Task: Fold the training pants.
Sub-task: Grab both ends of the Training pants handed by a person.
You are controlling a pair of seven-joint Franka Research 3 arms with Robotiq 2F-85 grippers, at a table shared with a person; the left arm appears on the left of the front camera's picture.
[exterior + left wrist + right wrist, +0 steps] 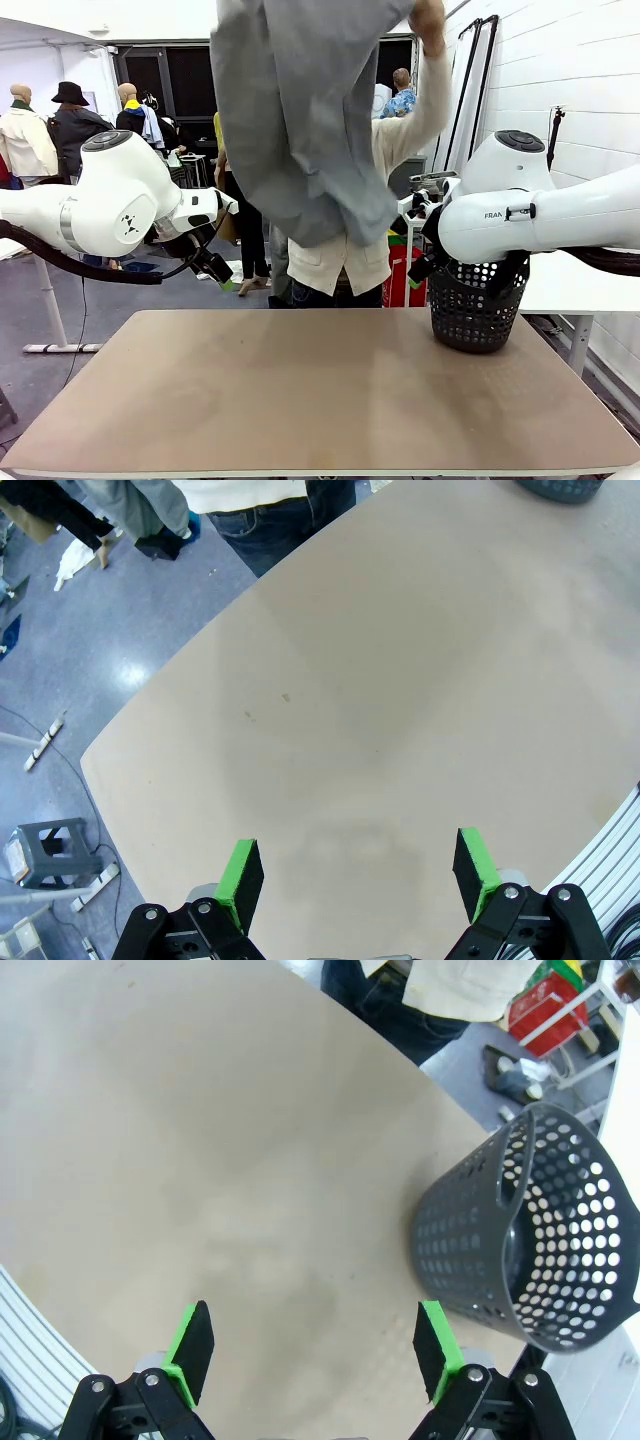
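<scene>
1. The left gripper point(355, 865) and the right gripper point(315, 1345) are spread wide and empty, and are poised above the bare table point(300, 400).
2. The training pants point(300, 120) are held aloft by a person's hand point(428, 25) at the far side, hanging bunched and clear of the tabletop.
3. Folding is judged not yet begun. The garment should be laid flat first, with both grippers held back until it is spread.
4. A black basket point(460, 1230) stands on the table just beside the right arm and should be avoided in any sweep.
</scene>
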